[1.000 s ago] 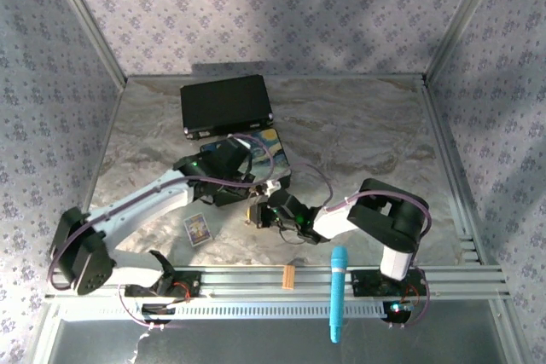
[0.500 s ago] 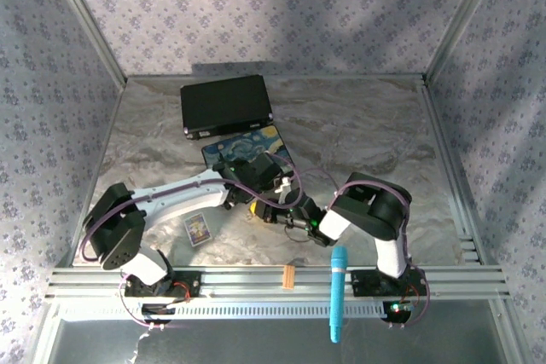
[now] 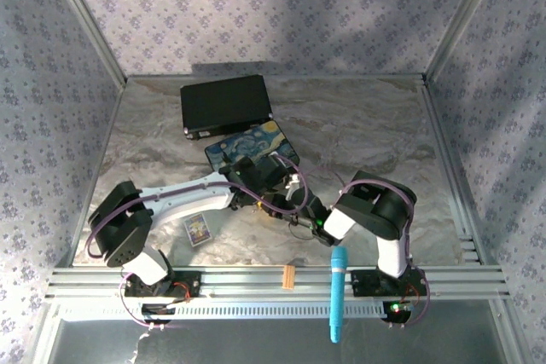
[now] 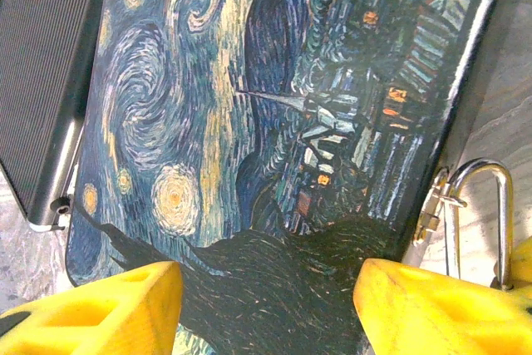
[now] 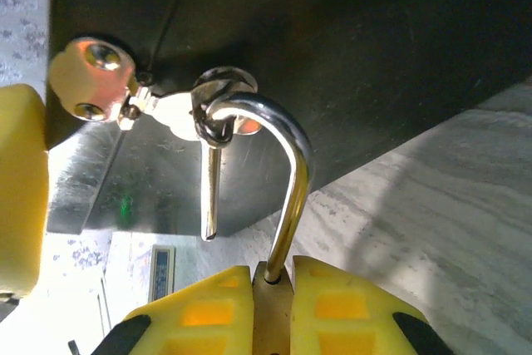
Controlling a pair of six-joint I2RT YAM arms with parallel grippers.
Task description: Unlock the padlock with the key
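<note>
My right gripper (image 5: 271, 284) is clamped on the brass body of the padlock (image 5: 299, 174). The lock hangs by its shackle from the clasp (image 5: 224, 79), on the side of the box (image 4: 191, 122) that faces the arms. My left gripper (image 4: 266, 280) has its fingers apart, one near each long edge of the box. Whether they press on it, I cannot tell.

A thin silver pin hangs beside the shackle. It is the free leg.

I judge the step in hand is to work the open lock off the clasp. For this I would squeeze the box gently with the left and hold the lock level without pulling on the clasp — a tug could twist its small ring — and then slide the open shackle out of the clasp.
</note>
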